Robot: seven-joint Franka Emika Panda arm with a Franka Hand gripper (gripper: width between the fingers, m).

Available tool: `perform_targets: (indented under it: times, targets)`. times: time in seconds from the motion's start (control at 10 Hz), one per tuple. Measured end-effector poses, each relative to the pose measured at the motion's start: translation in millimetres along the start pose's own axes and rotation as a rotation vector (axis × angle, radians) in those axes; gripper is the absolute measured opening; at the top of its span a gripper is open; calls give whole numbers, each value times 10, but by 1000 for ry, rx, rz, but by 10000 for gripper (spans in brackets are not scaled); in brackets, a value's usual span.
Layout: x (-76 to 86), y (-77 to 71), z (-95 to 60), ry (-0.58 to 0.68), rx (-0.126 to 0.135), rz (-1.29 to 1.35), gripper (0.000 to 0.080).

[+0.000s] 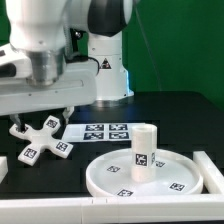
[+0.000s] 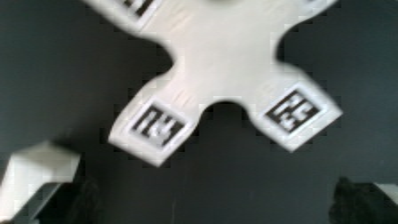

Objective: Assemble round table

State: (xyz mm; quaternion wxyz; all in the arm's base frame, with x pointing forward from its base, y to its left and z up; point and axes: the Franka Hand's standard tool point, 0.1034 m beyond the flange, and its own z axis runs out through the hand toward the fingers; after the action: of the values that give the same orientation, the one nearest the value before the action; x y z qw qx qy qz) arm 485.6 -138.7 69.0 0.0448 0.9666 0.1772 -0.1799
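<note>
The white branched foot piece (image 1: 40,140) lies flat on the dark table at the exterior view's left, its tags facing up. It fills much of the wrist view (image 2: 222,75). My gripper (image 1: 45,115) hangs just above it, open and empty. In the wrist view the gripper (image 2: 205,205) has its dark fingertips (image 2: 365,200) spread wide, beside the foot piece and not touching it. The large rimmed round disc (image 1: 185,165) lies at the front right. The short cylindrical leg (image 1: 143,150) stands upright on the disc's middle.
The marker board (image 1: 100,131) lies flat on the table between the foot piece and the disc. A white block (image 1: 3,166) sits at the left edge and also shows in the wrist view (image 2: 36,168). A white rail (image 1: 60,208) runs along the front.
</note>
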Motion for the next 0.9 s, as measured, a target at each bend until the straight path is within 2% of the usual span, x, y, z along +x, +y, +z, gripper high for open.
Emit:
perform_targets:
  times: [0.1, 0.2, 0.3, 0.4, 0.7, 0.9]
  targets:
    - [-8, -24, 46, -40, 6, 3, 649]
    - [-54, -62, 52, -120, 25, 8, 649]
    - [-29, -58, 52, -169, 28, 8, 649]
    - [-12, -46, 68, -174, 25, 8, 649]
    - [-202, -31, 243, -220, 24, 6, 649]
    - [-206, -18, 270, -207, 20, -2, 649]
